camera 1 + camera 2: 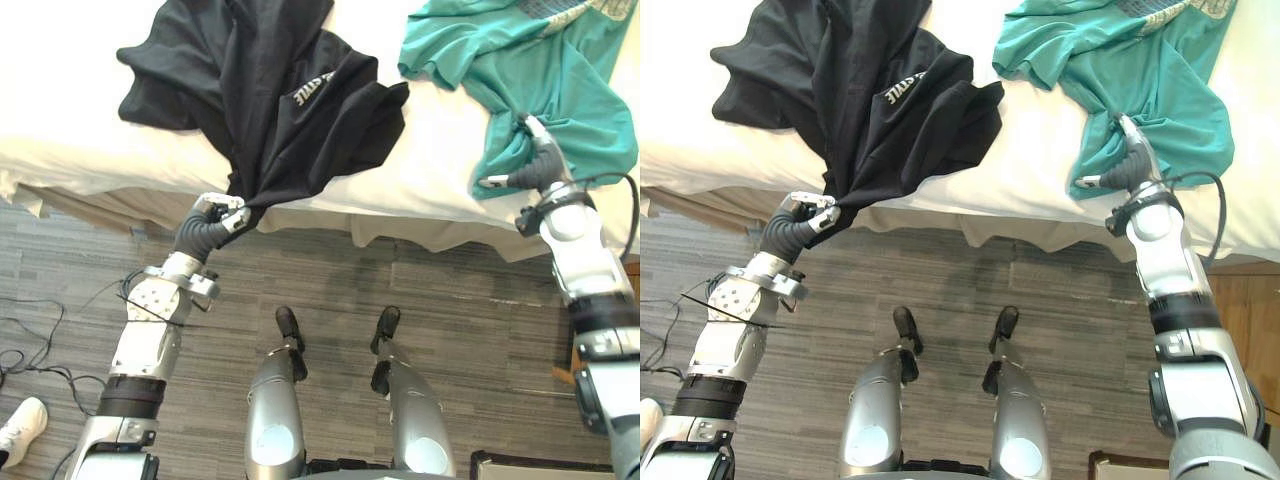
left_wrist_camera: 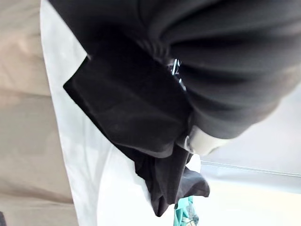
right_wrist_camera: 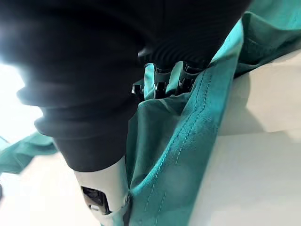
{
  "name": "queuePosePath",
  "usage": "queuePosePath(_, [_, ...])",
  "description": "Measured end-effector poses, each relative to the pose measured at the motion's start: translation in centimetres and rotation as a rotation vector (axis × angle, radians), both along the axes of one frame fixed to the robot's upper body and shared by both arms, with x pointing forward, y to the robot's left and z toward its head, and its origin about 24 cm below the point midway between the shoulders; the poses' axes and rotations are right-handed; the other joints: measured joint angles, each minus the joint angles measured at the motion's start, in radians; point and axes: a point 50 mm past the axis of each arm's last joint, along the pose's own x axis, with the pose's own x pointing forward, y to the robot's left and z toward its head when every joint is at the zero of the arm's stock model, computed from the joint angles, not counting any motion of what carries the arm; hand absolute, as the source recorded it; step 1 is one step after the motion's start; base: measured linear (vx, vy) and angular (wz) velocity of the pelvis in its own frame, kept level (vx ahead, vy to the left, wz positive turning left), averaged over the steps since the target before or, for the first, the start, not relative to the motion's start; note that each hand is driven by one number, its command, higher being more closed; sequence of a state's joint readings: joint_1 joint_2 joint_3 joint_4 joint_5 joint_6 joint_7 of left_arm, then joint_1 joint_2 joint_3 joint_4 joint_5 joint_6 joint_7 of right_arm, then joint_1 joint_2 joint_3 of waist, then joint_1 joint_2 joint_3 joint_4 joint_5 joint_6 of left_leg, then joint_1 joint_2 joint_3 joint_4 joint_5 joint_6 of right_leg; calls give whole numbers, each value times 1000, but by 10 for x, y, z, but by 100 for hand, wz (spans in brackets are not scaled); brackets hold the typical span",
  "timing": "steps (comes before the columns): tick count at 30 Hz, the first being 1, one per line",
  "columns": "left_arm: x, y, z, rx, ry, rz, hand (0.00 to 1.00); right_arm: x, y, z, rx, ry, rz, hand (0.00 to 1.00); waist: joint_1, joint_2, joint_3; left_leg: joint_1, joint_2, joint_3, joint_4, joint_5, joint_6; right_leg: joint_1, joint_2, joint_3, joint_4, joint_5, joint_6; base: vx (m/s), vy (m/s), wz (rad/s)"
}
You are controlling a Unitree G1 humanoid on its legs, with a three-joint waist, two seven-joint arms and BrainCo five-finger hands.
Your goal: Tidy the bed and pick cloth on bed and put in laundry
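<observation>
You see the bed (image 1: 430, 140) with its white sheet across the top, and two shirts lie on it. The black shirt (image 1: 290, 100) is on the left side. Its lower end hangs over the edge of the bed, all bunched to a point. Your left hand (image 1: 213, 225) is right there at the edge, and its fingers (image 1: 228, 205) are curled tight round that bunched end. The green shirt (image 1: 545, 80) lies on the right side of the bed, close beside the black one. Your right hand (image 1: 538, 165) is above the bed with its fingers (image 3: 160, 80) spread wide over a fold of the green shirt. The cloth lies in creases below them. Down on the grey floor (image 1: 330, 270), far to the left, you see a person's white shoe (image 1: 20, 428)
</observation>
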State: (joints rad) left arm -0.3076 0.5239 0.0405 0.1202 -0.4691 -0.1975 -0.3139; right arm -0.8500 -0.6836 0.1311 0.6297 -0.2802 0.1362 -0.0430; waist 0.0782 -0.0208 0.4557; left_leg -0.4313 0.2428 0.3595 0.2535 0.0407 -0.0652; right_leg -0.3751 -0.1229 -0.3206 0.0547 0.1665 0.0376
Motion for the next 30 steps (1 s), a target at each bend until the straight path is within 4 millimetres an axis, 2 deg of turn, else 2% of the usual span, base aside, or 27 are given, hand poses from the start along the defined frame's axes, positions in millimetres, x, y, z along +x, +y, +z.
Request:
queuePosePath(1, [2, 0, 6, -3, -21, -15, 100, 3, -4, 4, -45, 25, -44, 0, 4, -3, -1, -14, -1, -5, -5, 4, 2, -3, 2, -9, -17, 10, -2, -68, 6, 15])
queuePosePath(2, [3, -1, 12, -15, -39, -23, 100, 4, -9, 12, -88, 33, -79, 100, 18, -6, -3, -28, -4, -4, -14, 13, 1, -17, 3, -8, -28, 22, -4, -47, 2, 10])
queuePosePath(4, [3, 3, 16, -24, -54, -10, 100, 5, -17, 26, -105, 41, -119, 100, 21, -6, -3, -38, -21, -2, -64, 47, 2, -36, -3, -10, -52, 38, -4, -57, 2, 10])
queuePosePath(8, [0, 5, 14, -56, -54, 17, 100, 4, -27, 38, -94, 40, -150, 100, 20, -6, -3, -30, -36, -2, -123, 85, -3, -47, -4, -13, -61, 49, -8, -59, 3, 5])
queuePosePath(11, [-7, 1, 17, -56, -78, 6, 100, 3, -32, 35, -38, 57, -143, 100, 20, -6, -3, -6, -38, 0, -158, 107, -4, -39, -1, -16, -61, 49, -8, -42, -13, 2])
queuePosePath(14, [-12, -3, 19, -56, -91, -7, 100, 2, -36, 21, 67, 74, -128, 100, 20, -6, -3, 29, -39, 2, -183, 115, -8, -11, 3, -19, -68, 48, -9, 0, 0, 0])
queuePosePath(15, [-14, -7, 20, -62, -96, -16, 0, 1, -37, 11, 108, 87, -122, 100, 19, -8, -4, 43, -38, 3, -187, 115, -8, 7, 6, -20, -78, 48, -9, 0, 0, 0])
queuePosePath(19, [-18, -23, 22, -29, -125, -14, 0, 1, -33, -15, 239, 80, -89, 100, 18, -19, -6, 87, -35, 17, -208, 118, -11, 37, 14, -13, -87, 48, -9, 13, -14, -9])
queuePosePath(22, [-11, -38, 30, 54, -148, 46, 0, 3, -20, -34, 293, 92, -52, 100, 11, -47, -13, 109, -28, 43, -213, 117, -12, 48, 21, -4, -90, 48, -9, 10, -28, -16])
queuePosePath(24, [2, -50, 54, 125, -225, 91, 0, 4, -8, -49, 338, 118, -30, 100, 3, -73, -13, 123, -16, 50, -211, 117, -13, 59, 27, 5, -90, 48, -9, -8, -30, -11])
queuePosePath(26, [23, -58, 101, 226, -333, 188, 0, 8, 15, -65, 389, 152, 22, 100, -16, -121, -15, 134, -10, 62, -203, 115, -17, 64, 32, 23, -89, 47, -9, -39, -19, -19])
queuePosePath(28, [38, -62, 141, 298, -404, 272, 0, 9, 31, -75, 421, 177, 55, 100, -38, -149, -15, 139, 1, 70, -200, 114, -20, 64, 34, 31, -88, 47, -8, -70, -28, -14])
queuePosePath(30, [44, -58, 167, 369, -443, 349, 0, 11, 42, -80, 441, 190, 76, 100, -51, -157, -15, 148, 2, 87, -203, 113, -22, 61, 34, 45, -84, 42, -1, -53, -14, -18])
